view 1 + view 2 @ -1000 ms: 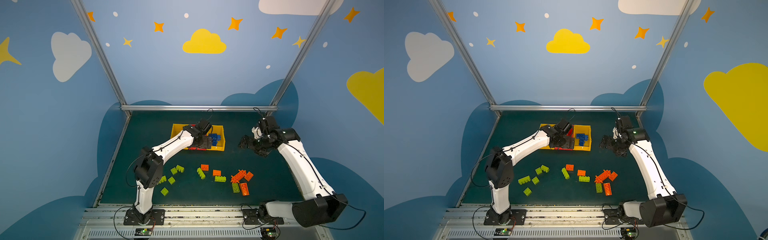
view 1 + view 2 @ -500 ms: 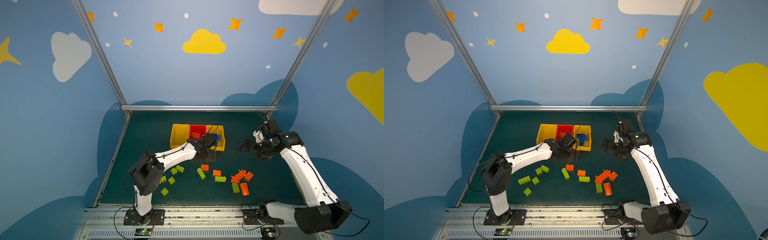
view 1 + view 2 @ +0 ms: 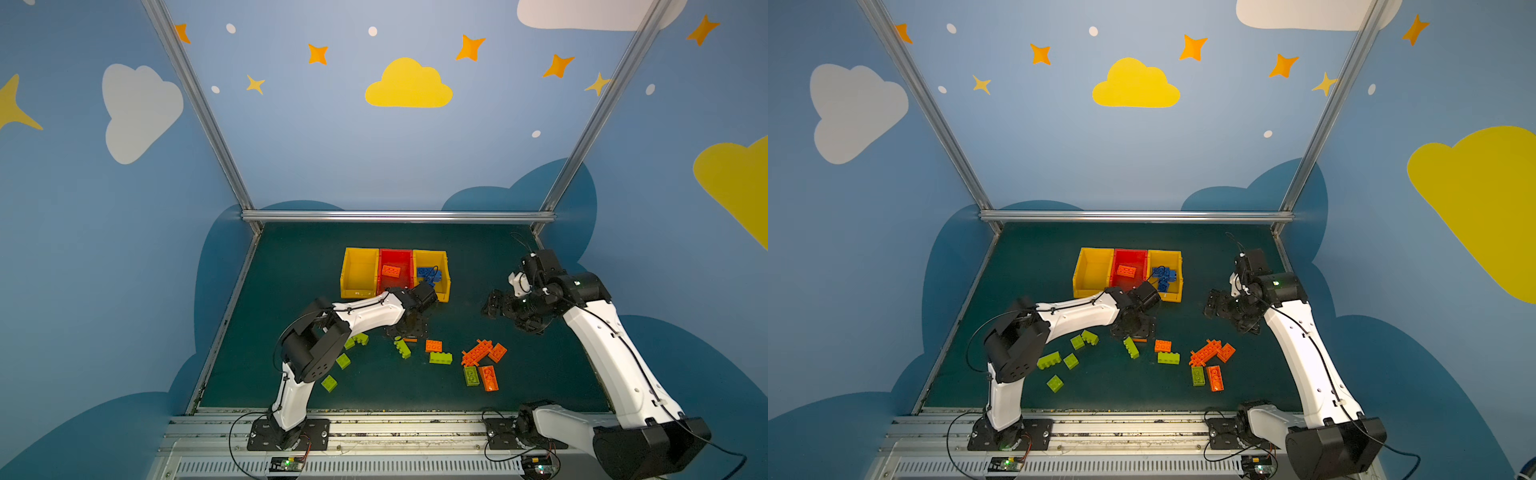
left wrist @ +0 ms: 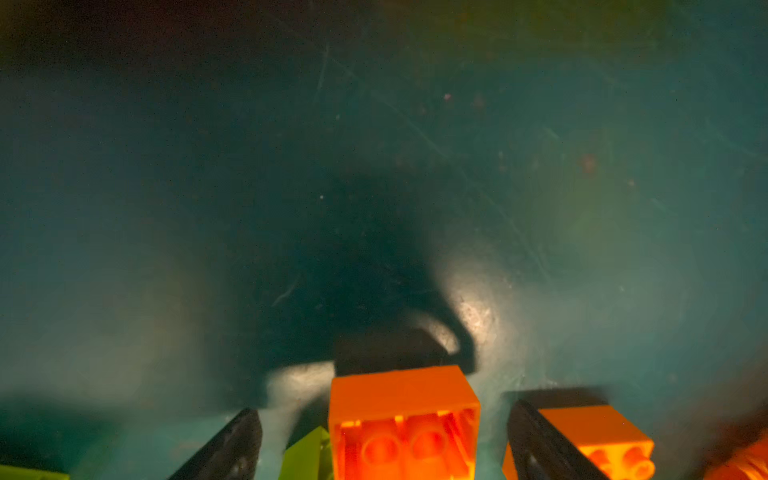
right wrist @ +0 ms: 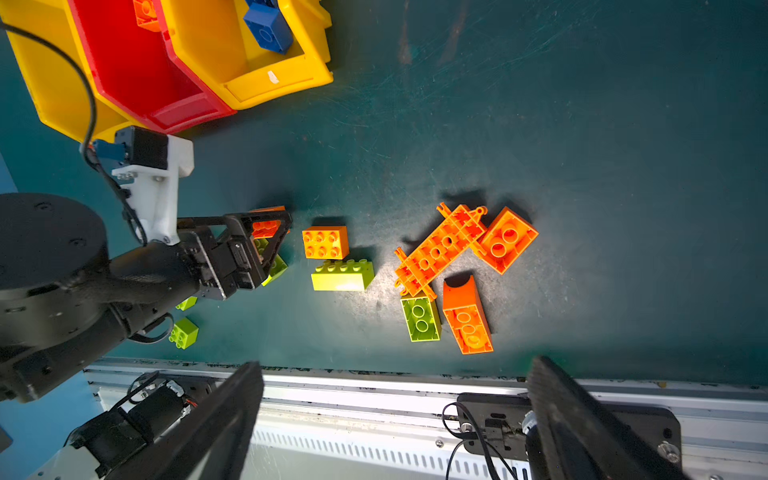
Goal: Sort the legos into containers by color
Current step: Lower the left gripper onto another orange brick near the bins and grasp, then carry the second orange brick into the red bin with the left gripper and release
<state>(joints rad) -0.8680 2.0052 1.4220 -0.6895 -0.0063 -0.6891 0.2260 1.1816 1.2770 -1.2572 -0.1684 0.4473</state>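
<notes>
- Near the front left corner of the bench (image 3: 299,266), loose lime green legos (image 3: 1049,360) lie beside the left arm (image 3: 365,313).
- Mid-bench, towards the far edge, three containers touch in a row: a yellow container (image 3: 359,272), a red container (image 3: 395,255) holding an orange lego (image 3: 391,271), and a second yellow container (image 3: 444,274) holding blue legos (image 3: 426,272).
- Just in front of them, the left jaws are released. They straddle an orange brick (image 4: 403,415) with gaps on both sides.
- Further right, a cluster of orange legos (image 3: 478,353) lies towards the front edge.
- Near the right edge, the right arm (image 3: 598,340) hangs with the right jaws spread wide, grasping nothing.
</notes>
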